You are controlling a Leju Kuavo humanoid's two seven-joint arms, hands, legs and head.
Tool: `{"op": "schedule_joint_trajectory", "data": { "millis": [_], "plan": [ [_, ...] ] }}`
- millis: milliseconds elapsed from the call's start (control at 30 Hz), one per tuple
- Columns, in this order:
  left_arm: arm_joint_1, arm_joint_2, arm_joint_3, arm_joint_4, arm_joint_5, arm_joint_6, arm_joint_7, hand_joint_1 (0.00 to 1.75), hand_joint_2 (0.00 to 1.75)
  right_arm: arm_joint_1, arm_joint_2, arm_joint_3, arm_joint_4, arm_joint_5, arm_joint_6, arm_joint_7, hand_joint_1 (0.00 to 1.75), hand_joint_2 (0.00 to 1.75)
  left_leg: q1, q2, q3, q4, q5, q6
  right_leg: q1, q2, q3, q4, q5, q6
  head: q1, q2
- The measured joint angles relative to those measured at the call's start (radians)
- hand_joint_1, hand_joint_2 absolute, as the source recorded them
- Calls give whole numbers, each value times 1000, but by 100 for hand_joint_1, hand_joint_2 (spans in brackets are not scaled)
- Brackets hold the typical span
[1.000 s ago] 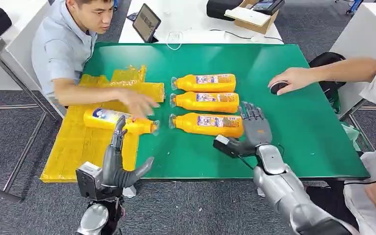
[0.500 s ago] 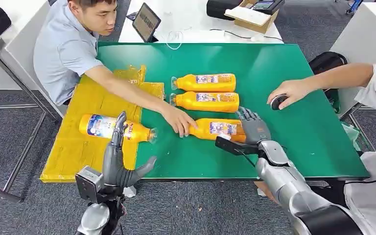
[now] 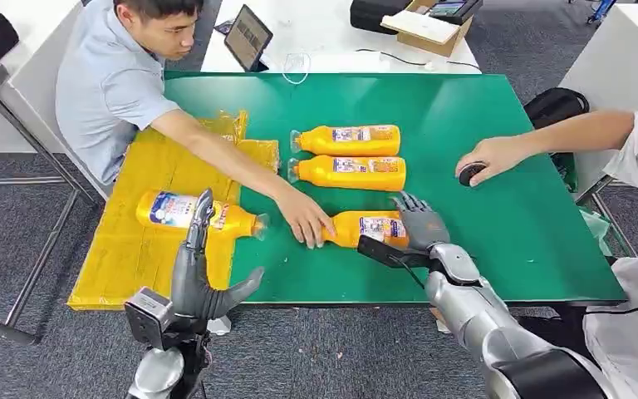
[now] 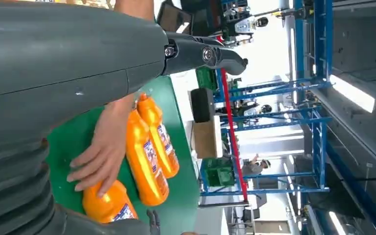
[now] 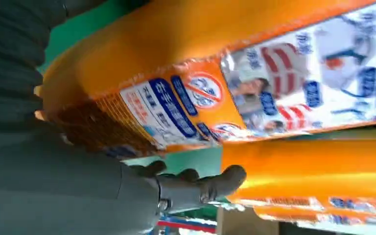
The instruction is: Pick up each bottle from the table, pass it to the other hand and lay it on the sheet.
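Note:
Three orange bottles lie on the green table [image 3: 515,241]: a far one [image 3: 347,140], a middle one [image 3: 349,172] and a near one [image 3: 365,229]. My right hand [image 3: 419,226] rests over the near bottle's base with its fingers spread and its thumb in front of the bottle. The right wrist view has that bottle's label [image 5: 225,73] close against my palm. A person's hand [image 3: 303,218] holds the same bottle at its cap end. Another bottle [image 3: 195,214] lies on the yellow sheet [image 3: 125,258]. My left hand [image 3: 199,274] hangs open and empty at the table's front edge.
One person sits at the left and reaches across the sheet. A second person at the right rests a hand on a black mouse [image 3: 471,173]. A tablet [image 3: 247,37] and a cardboard box [image 3: 432,25] stand on the white table behind.
The person's hand reached from the sheet to the near bottle's cap end and slid it right. My right hand moved down onto that bottle's base. The left hand barely moved.

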Motion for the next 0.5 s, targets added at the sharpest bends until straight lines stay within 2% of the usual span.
{"op": "schedule_joint_trajectory", "data": {
  "millis": [133, 167, 200, 233, 267, 500],
  "plan": [
    [3, 5, 3, -8, -3, 10, 0, 0, 175, -11, 0, 0, 8, 18, 44, 70, 0, 175, 0, 0, 1, 0, 0, 0, 0, 0, 0, 0, 0, 0, 0, 0],
    [4, 6, 3, -10, -3, 11, 0, 0, 175, -14, -1, 0, 9, 18, 52, 74, 30, 175, 0, 0, 1, 0, 0, 0, 0, 0, 1, 0, 0, 0, 0, 0],
    [4, 7, 3, -10, -3, 11, 0, 0, 175, -16, -3, 0, 11, 17, 60, 76, 159, 175, 0, 0, 1, 0, 0, 0, 0, 0, 1, 0, 0, 0, 0, 0],
    [4, 8, 4, -10, -4, 12, 0, 0, 175, -19, -4, 0, 13, 3, 72, 72, 159, 175, 0, 0, 1, 0, 0, 0, 0, 0, 1, 0, 0, 0, 0, 0],
    [4, 8, 4, -10, -4, 12, 0, 0, 175, -19, -5, 0, 14, -9, 81, 59, 171, 175, 0, 0, 1, 0, 0, 0, 0, 0, 1, 0, 0, 0, 0, 0],
    [4, 13, 6, -10, -3, 12, -2, 0, 175, -19, -14, -14, 16, -69, 102, -46, 175, 175, 0, 0, 2, 0, 0, 0, 0, 0, 2, 0, 0, 0, 0, 0]
  ]
}}
